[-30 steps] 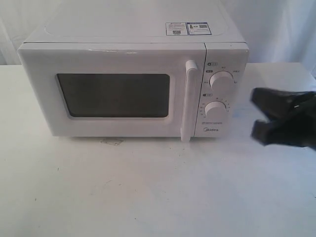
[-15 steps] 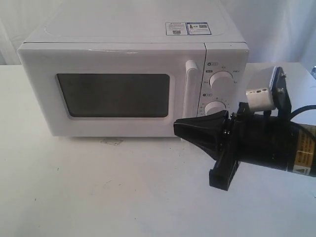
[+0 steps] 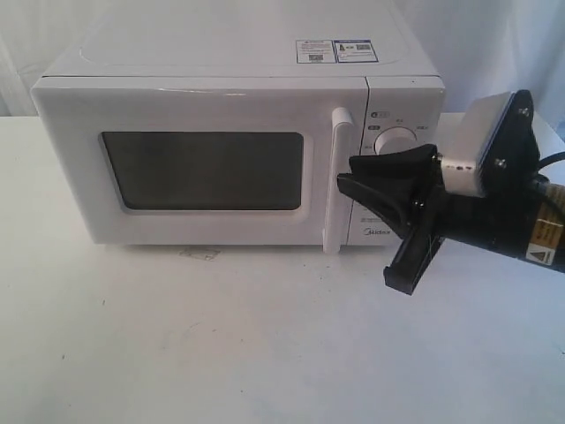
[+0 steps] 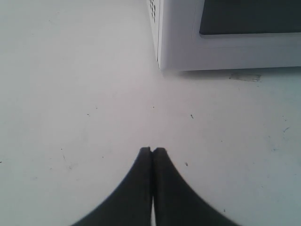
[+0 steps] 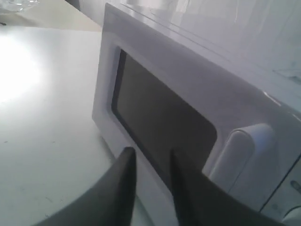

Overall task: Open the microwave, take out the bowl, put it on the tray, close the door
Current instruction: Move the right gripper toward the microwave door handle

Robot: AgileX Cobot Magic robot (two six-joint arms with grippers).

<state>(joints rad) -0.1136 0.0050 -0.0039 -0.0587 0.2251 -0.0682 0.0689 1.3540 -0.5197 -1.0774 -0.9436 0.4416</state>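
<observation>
The white microwave point(image 3: 221, 150) stands at the back of the table with its door point(image 3: 71, 168) closed, so the bowl is hidden. A tall white bar handle point(image 3: 337, 181) runs down the door's right side, next to the dials point(image 3: 395, 141). My right gripper point(image 3: 349, 172) hovers just right of that handle, in front of the lower dial. Its jaws are open with a narrow gap and hold nothing point(image 5: 150, 155). The handle point(image 5: 237, 150) lies just beyond the fingers. My left gripper point(image 4: 153, 149) is shut and empty over bare table near the microwave's lower corner point(image 4: 162, 63). The tray is out of view.
A worn tape mark point(image 3: 199, 253) lies on the white table point(image 3: 221, 353) just in front of the microwave. A clear glassy item point(image 5: 16, 4) shows at the far edge in the right wrist view. White curtains hang behind.
My right arm came in from the right edge, then moved toward the door handle. Its jaws went from shut to slightly open. The door has not moved.
</observation>
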